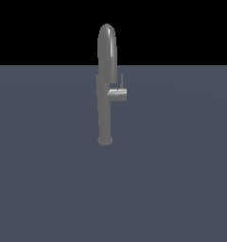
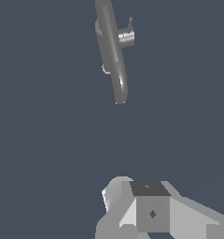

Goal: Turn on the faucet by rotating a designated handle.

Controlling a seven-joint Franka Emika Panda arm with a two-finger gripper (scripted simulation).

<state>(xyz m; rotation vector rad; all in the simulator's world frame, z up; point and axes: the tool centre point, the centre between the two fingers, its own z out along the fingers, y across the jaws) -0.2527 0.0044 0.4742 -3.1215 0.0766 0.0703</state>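
Note:
The faucet (image 1: 106, 85) is a tall grey metallic column with an arched top, standing upright on a small round base. Its handle (image 1: 118, 92) is a stubby cylinder on the exterior view's right side of the column, with a thin rod rising from it. The wrist view looks down on the faucet (image 2: 113, 56) and its handle (image 2: 126, 36) from some distance. Grey blocky parts of my gripper (image 2: 149, 205) show at that picture's edge, far from the faucet and touching nothing. The exterior view does not show the gripper. How its fingers stand is unclear.
The faucet stands on a flat dark blue-grey surface (image 1: 49, 179) that fills the lower part of the exterior view, under a black background. No other objects show.

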